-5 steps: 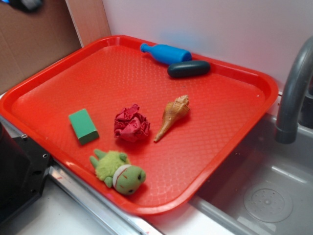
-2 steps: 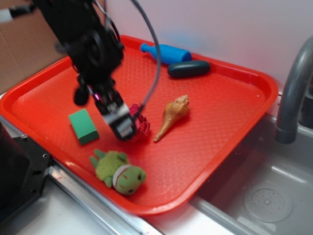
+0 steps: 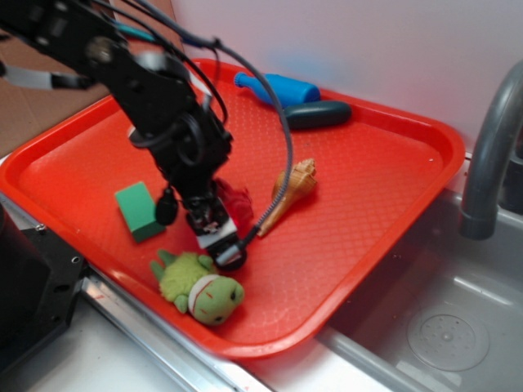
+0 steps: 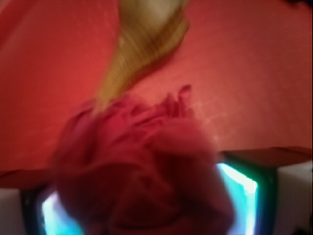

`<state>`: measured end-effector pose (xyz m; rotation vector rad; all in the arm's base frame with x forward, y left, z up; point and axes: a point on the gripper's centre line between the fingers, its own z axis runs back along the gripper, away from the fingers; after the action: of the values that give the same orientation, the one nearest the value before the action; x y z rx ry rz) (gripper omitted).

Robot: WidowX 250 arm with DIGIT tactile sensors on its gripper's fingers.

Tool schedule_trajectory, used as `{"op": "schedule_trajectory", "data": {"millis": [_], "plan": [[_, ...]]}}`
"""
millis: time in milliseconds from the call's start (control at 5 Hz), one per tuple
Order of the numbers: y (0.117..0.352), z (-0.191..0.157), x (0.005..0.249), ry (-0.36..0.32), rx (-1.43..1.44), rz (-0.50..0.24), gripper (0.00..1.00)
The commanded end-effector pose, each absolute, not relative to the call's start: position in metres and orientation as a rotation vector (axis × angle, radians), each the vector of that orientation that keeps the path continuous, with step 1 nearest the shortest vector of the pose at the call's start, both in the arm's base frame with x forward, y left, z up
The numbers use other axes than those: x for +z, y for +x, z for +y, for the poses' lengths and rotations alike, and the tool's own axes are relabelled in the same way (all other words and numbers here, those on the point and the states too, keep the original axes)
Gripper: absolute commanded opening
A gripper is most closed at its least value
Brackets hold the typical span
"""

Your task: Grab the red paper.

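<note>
From the exterior view, the red paper [image 3: 237,198] is mostly being hidden behind the black arm [image 3: 163,114], only a crumpled edge is peeking out on the red tray [image 3: 384,196], just left of the seashell [image 3: 291,191]. The claw [image 3: 214,233] is being held low right beside the paper, above the green plush toy [image 3: 198,287]. It's released, not clenched.

The wrist view is filling in what's being missed: the red paper [image 4: 142,171] is being shown huge and blurry, right up against the camera, with the seashell [image 4: 142,44] sitting beyond it, tip touching or nearly so.

Elsewhere on the tray, a green block [image 3: 137,211], a blue bottle-shaped thing [image 3: 278,86] and a dark oval object [image 3: 319,114] are being kept well apart from the paper. The tray is being kept beside a grey sink [image 3: 441,318], with a grey faucet [image 3: 490,155] at right and a pale wall [image 3: 368,49] behind.
</note>
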<state>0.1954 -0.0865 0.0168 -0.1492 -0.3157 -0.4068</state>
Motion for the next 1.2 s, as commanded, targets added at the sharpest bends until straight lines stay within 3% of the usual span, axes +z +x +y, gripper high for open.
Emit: {"op": "schedule_trajectory", "data": {"millis": [0, 200, 400, 600, 800, 1000], "plan": [[0.195, -0.081, 0.008, -0.154, -0.359, -0.244, 0.00], [0.184, -0.068, 0.052, -0.067, -0.285, -0.184, 0.00], [0.171, -0.030, 0.104, -0.045, -0.082, -0.073, 0.00], [0.161, 0.000, 0.154, -0.068, 0.169, -0.044, 0.00], [0.150, 0.028, 0.204, -0.038, 0.392, -0.047, 0.00], [0.152, 0.037, 0.253, 0.026, 0.428, -0.141, 0.00]]}}
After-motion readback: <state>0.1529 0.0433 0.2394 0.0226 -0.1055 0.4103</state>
